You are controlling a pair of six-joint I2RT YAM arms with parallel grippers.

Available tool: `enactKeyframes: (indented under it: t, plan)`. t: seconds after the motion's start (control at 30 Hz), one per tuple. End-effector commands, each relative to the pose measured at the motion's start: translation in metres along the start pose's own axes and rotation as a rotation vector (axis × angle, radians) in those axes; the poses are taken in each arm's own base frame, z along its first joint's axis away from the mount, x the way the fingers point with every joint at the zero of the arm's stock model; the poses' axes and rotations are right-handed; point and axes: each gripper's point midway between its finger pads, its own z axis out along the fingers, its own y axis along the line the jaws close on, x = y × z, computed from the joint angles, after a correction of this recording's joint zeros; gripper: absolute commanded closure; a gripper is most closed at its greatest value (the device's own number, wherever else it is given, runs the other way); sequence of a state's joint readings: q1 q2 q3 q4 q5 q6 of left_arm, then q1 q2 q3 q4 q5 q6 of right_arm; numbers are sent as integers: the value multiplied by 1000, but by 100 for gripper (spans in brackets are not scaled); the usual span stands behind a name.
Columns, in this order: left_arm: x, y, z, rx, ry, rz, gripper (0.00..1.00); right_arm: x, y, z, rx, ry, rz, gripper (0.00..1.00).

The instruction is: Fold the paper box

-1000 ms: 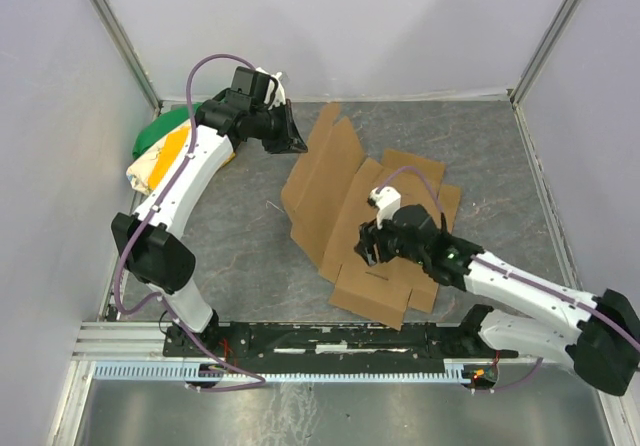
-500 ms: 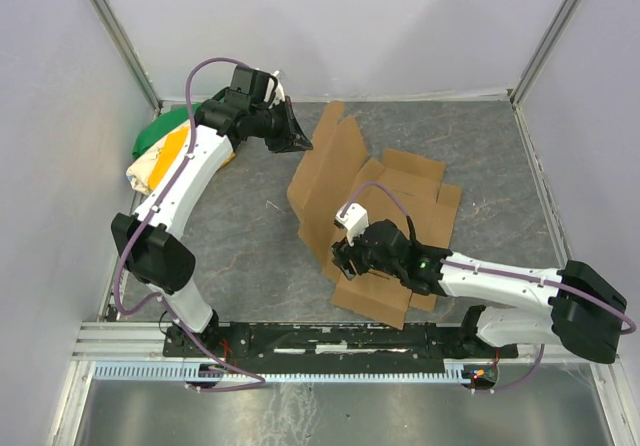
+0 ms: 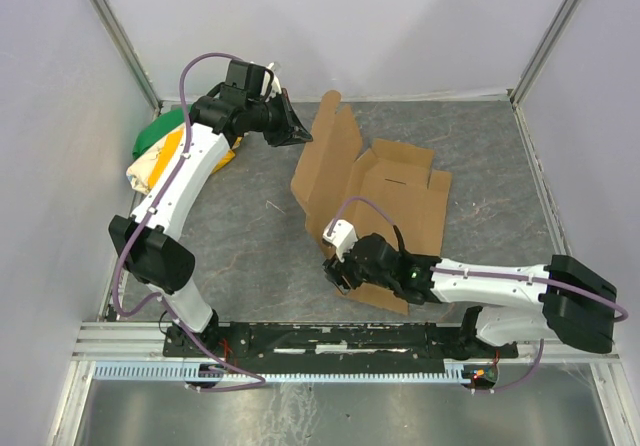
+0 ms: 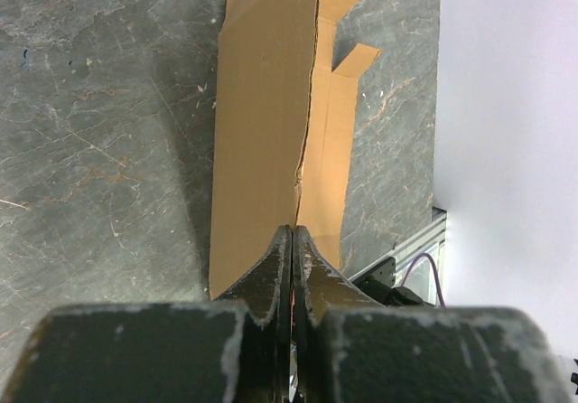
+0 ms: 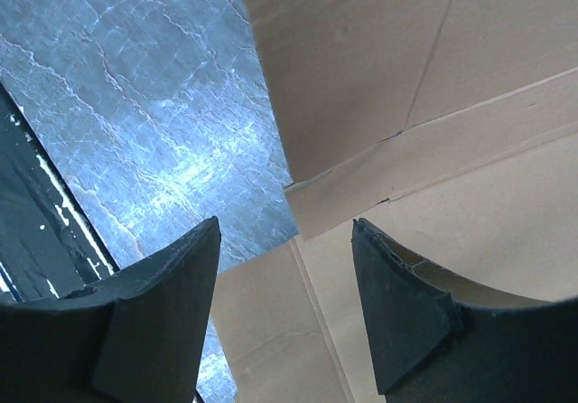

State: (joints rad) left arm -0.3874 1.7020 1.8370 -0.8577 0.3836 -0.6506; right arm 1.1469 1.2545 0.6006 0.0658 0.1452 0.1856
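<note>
From the top camera: paper box [image 3: 385, 191] in the middle of the grey table [image 3: 240, 216], not yet closed. Left panel raised more steeply than one second ago (it was lying flatter then). Left gripper [image 3: 300, 134] at the far-left edge of this panel, nearly in the same place as before. Right gripper [image 3: 335, 269] now over the near-left corner of the box, moved there from the middle of the sheet. Green, yellow and white cloth bundle [image 3: 155, 151] at the far left, partly under the left arm, unchanged.

From the left wrist: left gripper [image 4: 291, 233] with fingers pressed fully together, tips touching the edge of the upright panel of the paper box [image 4: 262, 132]; impossible to tell if any cardboard is pinched between them.

From the right wrist: right gripper [image 5: 284, 231] with fingers spread wide, holding nothing. Below them, flaps of the paper box [image 5: 406, 78] and bare table [image 5: 153, 105].
</note>
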Motion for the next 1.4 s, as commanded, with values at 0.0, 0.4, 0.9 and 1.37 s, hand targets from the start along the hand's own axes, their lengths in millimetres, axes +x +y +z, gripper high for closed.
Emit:
enactKeyframes:
  t: [0.0, 0.4, 0.9, 1.37]
  plan:
    - [-15, -20, -13, 65, -51, -18, 97, -11, 0, 1, 28, -62, 6, 32]
    - [-7, -16, -12, 63, -22, -7, 97, 3, -25, 20, 187, -41, -6, 39]
    - [5, -9, -15, 49, 24, 35, 97, -7, -64, -4, 351, -121, 72, 60]
    - [9, -14, -16, 80, 29, 14, 97, -34, -95, -4, 342, -149, 340, 61]
